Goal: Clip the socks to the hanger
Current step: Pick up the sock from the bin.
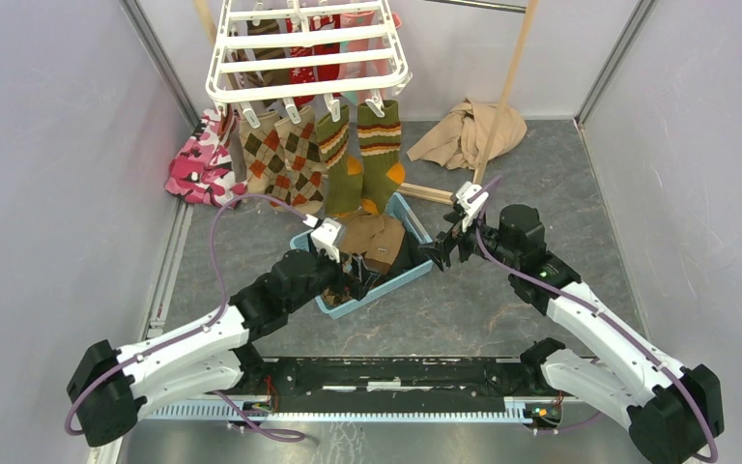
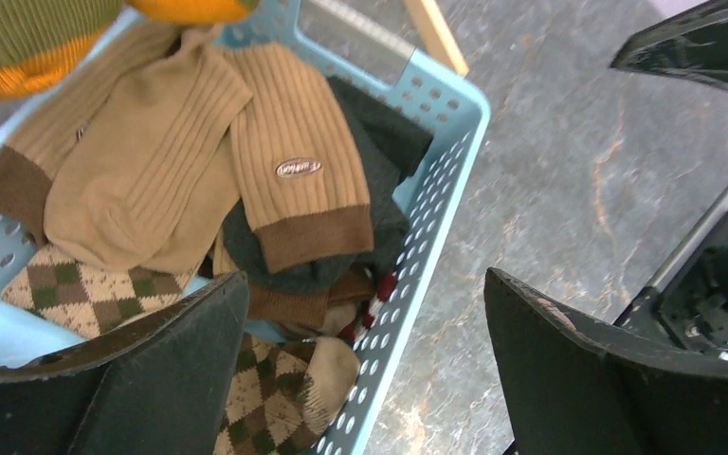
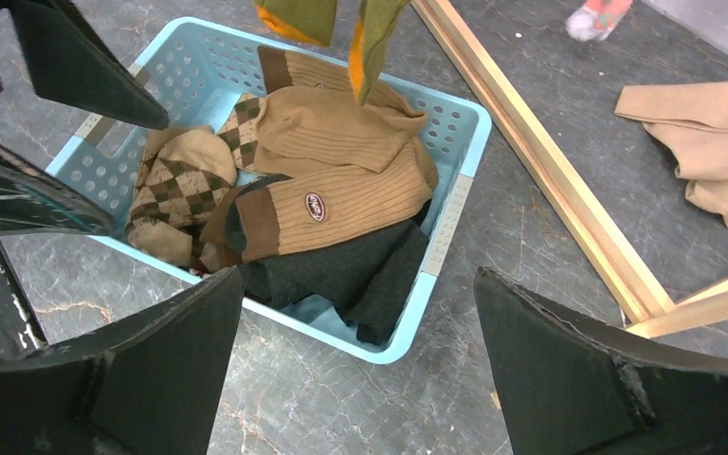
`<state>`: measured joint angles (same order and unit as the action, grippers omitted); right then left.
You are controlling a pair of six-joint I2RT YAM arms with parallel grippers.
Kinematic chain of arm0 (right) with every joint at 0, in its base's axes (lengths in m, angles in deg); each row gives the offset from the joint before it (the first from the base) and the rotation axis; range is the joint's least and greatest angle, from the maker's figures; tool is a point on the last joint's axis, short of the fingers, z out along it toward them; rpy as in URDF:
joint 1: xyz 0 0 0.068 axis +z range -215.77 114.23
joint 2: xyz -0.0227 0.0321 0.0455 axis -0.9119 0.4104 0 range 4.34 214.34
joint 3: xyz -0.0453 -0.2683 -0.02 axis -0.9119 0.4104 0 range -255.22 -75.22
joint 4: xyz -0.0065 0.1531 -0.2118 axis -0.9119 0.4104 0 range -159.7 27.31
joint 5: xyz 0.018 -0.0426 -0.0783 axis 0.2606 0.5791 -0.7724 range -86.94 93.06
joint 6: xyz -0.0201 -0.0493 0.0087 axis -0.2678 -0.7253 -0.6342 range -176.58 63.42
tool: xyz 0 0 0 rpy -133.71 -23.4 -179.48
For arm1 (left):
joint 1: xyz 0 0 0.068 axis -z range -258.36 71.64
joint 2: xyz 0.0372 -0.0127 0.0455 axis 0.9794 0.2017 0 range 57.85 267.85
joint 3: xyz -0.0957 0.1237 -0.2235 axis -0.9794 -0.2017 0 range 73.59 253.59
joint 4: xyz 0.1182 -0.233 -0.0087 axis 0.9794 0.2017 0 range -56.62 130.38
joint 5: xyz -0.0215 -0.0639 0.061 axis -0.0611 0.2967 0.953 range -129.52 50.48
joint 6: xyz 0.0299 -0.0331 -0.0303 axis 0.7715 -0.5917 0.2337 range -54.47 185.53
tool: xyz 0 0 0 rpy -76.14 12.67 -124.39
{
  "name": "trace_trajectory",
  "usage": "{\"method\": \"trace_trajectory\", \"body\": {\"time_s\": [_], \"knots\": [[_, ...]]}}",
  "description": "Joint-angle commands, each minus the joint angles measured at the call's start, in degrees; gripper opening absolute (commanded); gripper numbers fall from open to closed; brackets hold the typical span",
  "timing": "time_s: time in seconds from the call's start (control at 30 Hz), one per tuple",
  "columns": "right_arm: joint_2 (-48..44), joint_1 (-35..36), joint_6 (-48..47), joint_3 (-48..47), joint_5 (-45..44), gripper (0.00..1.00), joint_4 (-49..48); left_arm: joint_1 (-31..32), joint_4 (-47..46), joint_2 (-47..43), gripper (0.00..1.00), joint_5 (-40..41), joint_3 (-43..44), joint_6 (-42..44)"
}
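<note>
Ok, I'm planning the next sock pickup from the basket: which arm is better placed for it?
Probably left: the left gripper hangs open right over the socks at the basket rim, while the right gripper, also open, sits outside the basket's right end.

I see open floor [image 1: 464, 309] right of the basket [image 1: 406, 276]; hanging socks [image 1: 367, 159] dangle over its far end.

The socks [image 3: 341, 190] are ribbed knit cloth; the basket [image 3: 456, 207] looks like smooth perforated plastic; the floor [image 3: 341, 408] matt, stone-like.
</note>
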<state>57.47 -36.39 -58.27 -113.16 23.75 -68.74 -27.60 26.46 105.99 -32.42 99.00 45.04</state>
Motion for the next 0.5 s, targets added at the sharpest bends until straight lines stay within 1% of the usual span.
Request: {"method": "trace_trajectory", "body": {"time_s": [0.0, 0.17, 0.3, 0.47], "knots": [[-1.1, 0.31, -3.15, 1.47, 3.08, 0.98, -5.93, -0.23, 0.48, 3.06, 0.97, 1.08, 3.85, -1.15], [1.4, 0.25, -1.24, 0.56, 2.85, 0.98, -6.86, -0.23, 0.19, 5.85, 0.88, 2.61, 5.42, -1.37], [2.16, 0.3, -0.12, -0.2, 0.36, 0.98, -5.52, -0.23, 2.37, 9.38, 0.75, 4.87, 8.02, -1.25], [1.79, 0.3, 0.11, 0.14, -1.73, 0.98, -4.32, -0.21, 6.09, 16.96, 0.61, 6.81, 13.72, -0.2]]}}
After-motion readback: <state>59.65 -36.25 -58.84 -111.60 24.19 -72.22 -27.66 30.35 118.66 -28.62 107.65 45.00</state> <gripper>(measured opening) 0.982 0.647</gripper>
